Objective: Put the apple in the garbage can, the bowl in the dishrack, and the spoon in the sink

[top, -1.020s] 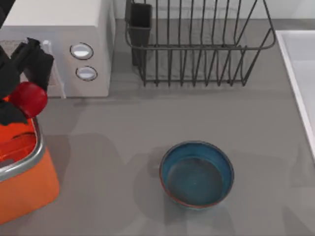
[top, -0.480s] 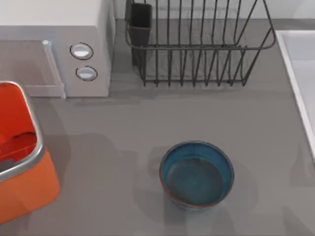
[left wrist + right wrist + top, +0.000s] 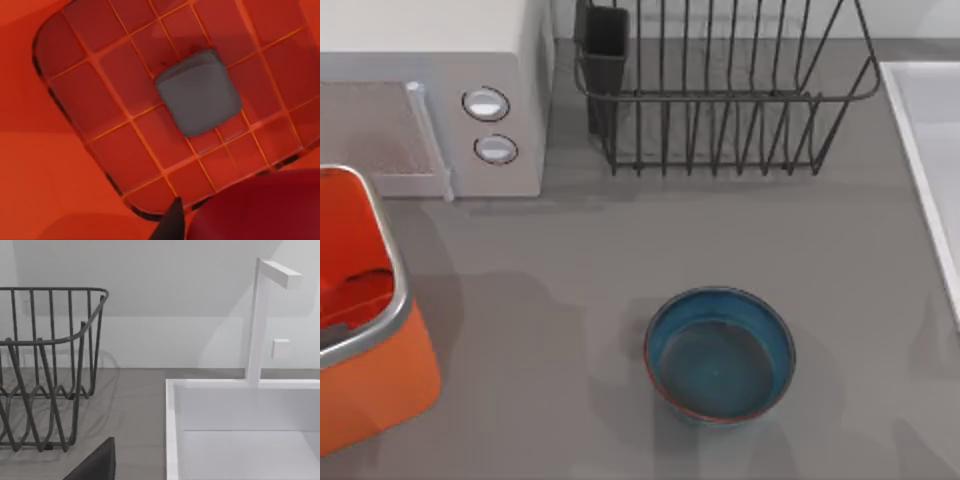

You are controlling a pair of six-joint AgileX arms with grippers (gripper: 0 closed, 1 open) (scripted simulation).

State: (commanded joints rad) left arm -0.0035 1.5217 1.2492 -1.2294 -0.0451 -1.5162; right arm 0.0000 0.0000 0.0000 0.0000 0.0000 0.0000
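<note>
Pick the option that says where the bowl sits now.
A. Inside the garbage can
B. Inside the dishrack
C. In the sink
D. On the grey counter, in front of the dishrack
D: in the top view the bowl stands upright on the bare grey counter, apart from the dishrack behind it, the garbage can at the left and the sink at the right.

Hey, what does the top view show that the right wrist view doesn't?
Top view alone: the bowl on the grey counter, the garbage can at the left edge, and the white microwave.
Right wrist view alone: a white faucet rising behind the basin, and the back wall.
Both: the dishrack and the sink beside it, apart.
</note>
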